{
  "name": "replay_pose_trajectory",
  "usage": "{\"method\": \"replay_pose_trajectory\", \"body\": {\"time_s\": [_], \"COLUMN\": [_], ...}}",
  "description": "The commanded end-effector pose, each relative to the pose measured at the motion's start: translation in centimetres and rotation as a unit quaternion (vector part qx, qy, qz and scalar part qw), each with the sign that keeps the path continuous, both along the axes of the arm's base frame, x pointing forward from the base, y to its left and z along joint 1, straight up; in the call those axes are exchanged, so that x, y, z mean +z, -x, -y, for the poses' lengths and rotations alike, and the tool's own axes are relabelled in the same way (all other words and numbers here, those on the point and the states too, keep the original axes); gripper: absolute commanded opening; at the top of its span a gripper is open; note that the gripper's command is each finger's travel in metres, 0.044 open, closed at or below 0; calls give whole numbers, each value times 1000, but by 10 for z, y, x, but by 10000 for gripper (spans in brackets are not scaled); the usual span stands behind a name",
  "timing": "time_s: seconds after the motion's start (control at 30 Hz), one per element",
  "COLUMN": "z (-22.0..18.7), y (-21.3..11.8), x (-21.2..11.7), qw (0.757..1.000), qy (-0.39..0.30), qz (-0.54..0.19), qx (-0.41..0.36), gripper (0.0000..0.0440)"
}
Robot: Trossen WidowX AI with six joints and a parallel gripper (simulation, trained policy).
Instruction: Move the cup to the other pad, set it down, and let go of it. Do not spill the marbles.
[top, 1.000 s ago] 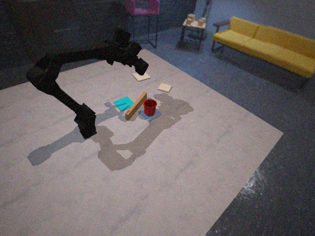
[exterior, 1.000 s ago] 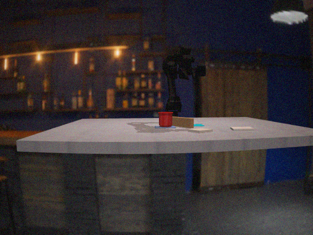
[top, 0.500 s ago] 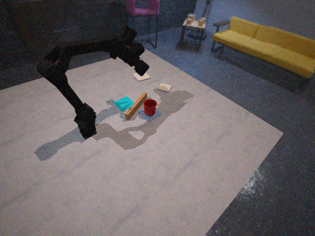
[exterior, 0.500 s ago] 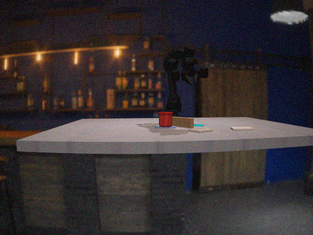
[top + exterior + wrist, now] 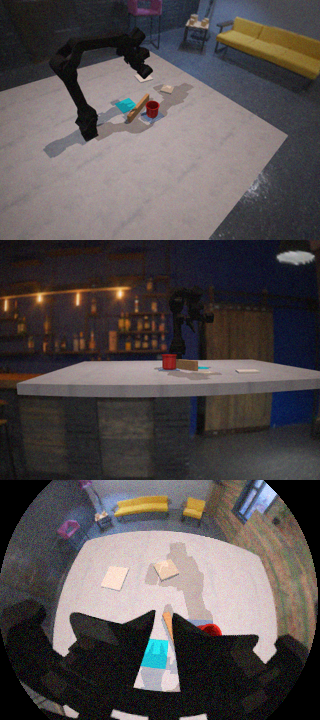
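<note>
Red cup (image 5: 152, 109) (image 5: 169, 362) (image 5: 212, 630) stands below and apart from the fingers, which are slightly parted, gripping nothing.

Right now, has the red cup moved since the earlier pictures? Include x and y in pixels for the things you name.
No; the cup (image 5: 152, 109) (image 5: 169, 362) (image 5: 212, 630) still stands on the blue pad (image 5: 158, 117) (image 5: 160, 369) (image 5: 199, 622), beside the wooden bar (image 5: 138, 107) (image 5: 187, 364) (image 5: 168, 623).
</note>
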State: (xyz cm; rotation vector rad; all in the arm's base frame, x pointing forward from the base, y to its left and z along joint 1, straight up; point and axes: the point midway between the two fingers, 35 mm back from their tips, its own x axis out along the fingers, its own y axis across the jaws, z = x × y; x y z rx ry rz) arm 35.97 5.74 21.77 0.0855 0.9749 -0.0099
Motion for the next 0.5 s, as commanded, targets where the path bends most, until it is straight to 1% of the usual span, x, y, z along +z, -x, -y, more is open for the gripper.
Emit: {"method": "replay_pose_trajectory", "body": {"time_s": [0.0, 0.2, 0.47], "z": [3, 9, 19], "y": [0, 2, 5], "x": [-9, -17, -27], "qw": [999, 997, 990], "qy": [14, 29, 49], "qz": [-32, -77, -135], "qx": [1, 7, 18], "gripper": [113, 124, 129]}}
